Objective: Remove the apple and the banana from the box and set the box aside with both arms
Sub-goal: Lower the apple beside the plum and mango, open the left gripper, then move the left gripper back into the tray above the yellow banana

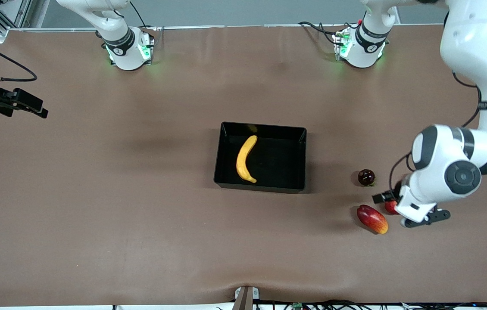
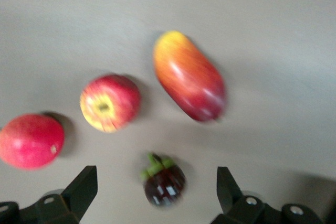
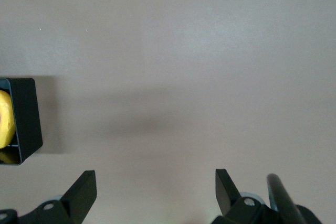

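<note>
The black box [image 1: 261, 156] is set near the middle of the brown surface [image 1: 97, 206], and the banana [image 1: 245, 159] is laid inside it, along the wall toward the right arm's end.

The left claw [image 2: 155, 188] is held spread wide over a cluster of fruit toward the left arm's end of the surface; nothing is gripped or touched by it. In the left wrist view, four fruits are seen below its two dark fingers [image 2: 83, 189]: a mangosteen [image 2: 164, 180] with a green calyx lying between the fingertips' line, the apple [image 2: 109, 102] with its yellowish patch, a plain red round fruit [image 2: 30, 140] beside the apple, and an oblong red-orange mango [image 2: 189, 83]. All four are apart from one another. In the front view, the mangosteen lies farther from the camera than the mango, and the apple is mostly hidden by the left arm's wrist.

The right claw [image 3: 156, 190] is held open and empty at the right arm's end of the surface, where the arm waits; bare surface and one corner of the box are seen beneath it.
</note>
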Available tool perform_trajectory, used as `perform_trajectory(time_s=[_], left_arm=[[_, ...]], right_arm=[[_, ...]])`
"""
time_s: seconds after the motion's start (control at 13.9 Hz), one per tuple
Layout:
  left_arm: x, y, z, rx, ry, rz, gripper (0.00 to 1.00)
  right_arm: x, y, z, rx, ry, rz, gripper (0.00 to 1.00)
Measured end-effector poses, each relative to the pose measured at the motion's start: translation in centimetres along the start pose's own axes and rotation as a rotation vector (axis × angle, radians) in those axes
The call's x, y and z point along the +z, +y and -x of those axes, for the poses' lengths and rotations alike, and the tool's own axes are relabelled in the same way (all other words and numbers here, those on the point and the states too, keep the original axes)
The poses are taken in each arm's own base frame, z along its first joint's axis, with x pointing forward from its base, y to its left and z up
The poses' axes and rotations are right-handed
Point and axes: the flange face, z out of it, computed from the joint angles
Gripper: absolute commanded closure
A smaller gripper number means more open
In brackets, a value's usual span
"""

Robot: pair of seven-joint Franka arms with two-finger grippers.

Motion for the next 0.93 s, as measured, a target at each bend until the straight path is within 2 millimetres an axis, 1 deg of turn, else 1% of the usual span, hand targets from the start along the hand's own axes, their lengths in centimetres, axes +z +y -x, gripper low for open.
perform_trajectory(time_s=[0.14, 0.22, 0.29, 0.5, 0.65, 0.79, 0.93], left_arm=[[-3.6, 4.4, 2.6, 0.039, 0.014, 0.03, 0.0], [-4.7, 6.7, 3.9, 0.05, 0.02, 0.048, 0.0], [-5.4, 9.3, 5.4, 0.052, 0.019, 0.068, 0.0], [-6.3, 17.0, 10.4, 0.04, 0.012, 0.091, 0.0], [-6.6, 21.8, 13.9, 0.056, 0.016, 0.093, 0.0], [-6.6, 25.5, 16.6, 0.065, 0.019, 0.103, 0.0], [-5.6, 29.1, 18.8, 0.081, 0.023, 0.126, 0.0]], right_arm=[[0.0, 0.0, 0.0, 0.0, 0.0, -0.001, 0.0], [0.0, 0.0, 0.0, 0.0, 0.0, -0.003, 0.0], [0.0, 0.0, 0.0, 0.0, 0.0, -0.005, 0.0], [0.0, 0.0, 0.0, 0.0, 0.0, -0.007, 0.0], [0.0, 0.0, 0.0, 0.0, -0.001, -0.008, 0.0], [0.0, 0.0, 0.0, 0.001, -0.001, -0.008, 0.0], [0.0, 0.0, 0.0, 0.001, -0.001, -0.008, 0.0]])
